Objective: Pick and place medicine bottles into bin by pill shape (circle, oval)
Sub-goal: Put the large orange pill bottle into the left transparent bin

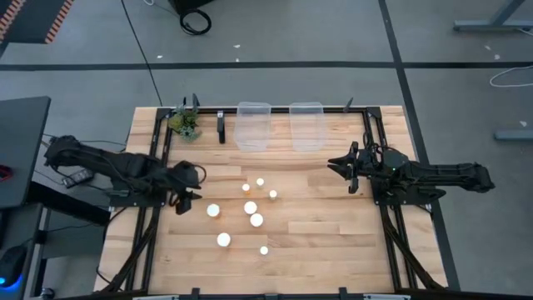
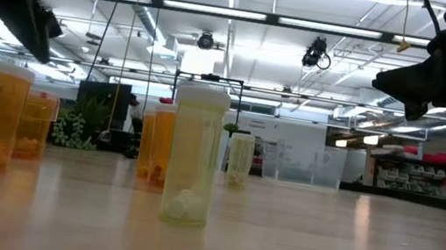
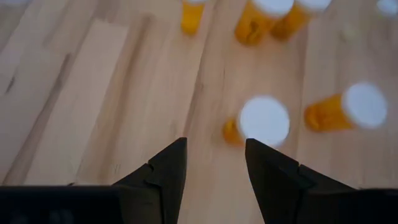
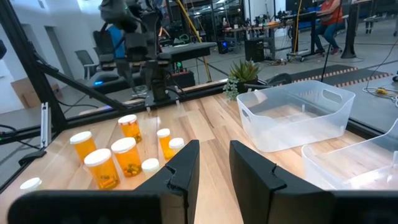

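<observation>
Across the wooden table (image 1: 333,242), largest first, two clear bins (image 1: 253,125) sit empty at the far edge, closer to the right gripper (image 1: 344,169) than to the left one. That right gripper hangs above bare wood with its fingers a little apart, holding nothing, well away from the bottles. The left gripper (image 1: 185,202) hovers just beside the cluster, fingers spread and empty. The medicine bottles (image 1: 251,207) stand upright in a loose group between the two grippers, the nearest one (image 3: 263,121) just ahead of the left gripper's open fingers. I'd judge them light, rigid plastic and rather slick, easy to tip. The safest hold looks to be across the orange body just under the white cap, squeezed gently.
</observation>
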`<state>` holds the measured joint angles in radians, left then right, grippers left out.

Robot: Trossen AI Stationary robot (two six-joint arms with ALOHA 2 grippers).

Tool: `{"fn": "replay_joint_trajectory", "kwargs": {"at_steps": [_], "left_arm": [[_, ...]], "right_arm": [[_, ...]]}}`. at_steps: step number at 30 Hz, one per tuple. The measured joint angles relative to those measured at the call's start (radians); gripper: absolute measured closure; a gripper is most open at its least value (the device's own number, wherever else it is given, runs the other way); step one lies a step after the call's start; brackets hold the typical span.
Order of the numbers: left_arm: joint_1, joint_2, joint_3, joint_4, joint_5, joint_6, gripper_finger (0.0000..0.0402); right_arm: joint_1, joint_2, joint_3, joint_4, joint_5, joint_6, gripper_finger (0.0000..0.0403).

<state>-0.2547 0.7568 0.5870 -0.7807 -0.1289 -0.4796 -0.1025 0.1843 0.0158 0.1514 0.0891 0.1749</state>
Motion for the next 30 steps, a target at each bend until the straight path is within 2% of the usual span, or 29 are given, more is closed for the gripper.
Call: {"fn": "replay_joint_trajectory", "kwargs": {"at_steps": [3, 8, 11, 14, 19, 30], "left_arm": [[-0.042, 0.029, 0.004, -0.030, 0.024, -0.023, 0.0230], [-0.083, 0.068, 0.004, -0.077, 0.166, -0.157, 0.0230], [-0.116, 0.089, 0.004, -0.077, 0.207, -0.215, 0.0230], [-0.187, 0.122, 0.004, -0.075, 0.207, -0.279, 0.0230], [-0.295, 0.208, 0.004, -0.064, 0.145, -0.375, 0.0230], [-0.319, 0.360, 0.004, -0.046, 0.126, -0.378, 0.0230]], "right_arm": [[0.000, 0.000, 0.000, -0.003, 0.000, 0.000, 0.0308], [0.000, 0.000, 0.000, -0.004, 0.000, 0.000, 0.0308], [0.000, 0.000, 0.000, -0.004, 0.000, 0.000, 0.0308], [0.000, 0.000, 0.000, -0.004, 0.000, 0.000, 0.0308], [0.000, 0.000, 0.000, -0.004, 0.000, 0.000, 0.0308], [0.000, 0.000, 0.000, -0.004, 0.000, 0.000, 0.0308]]}}
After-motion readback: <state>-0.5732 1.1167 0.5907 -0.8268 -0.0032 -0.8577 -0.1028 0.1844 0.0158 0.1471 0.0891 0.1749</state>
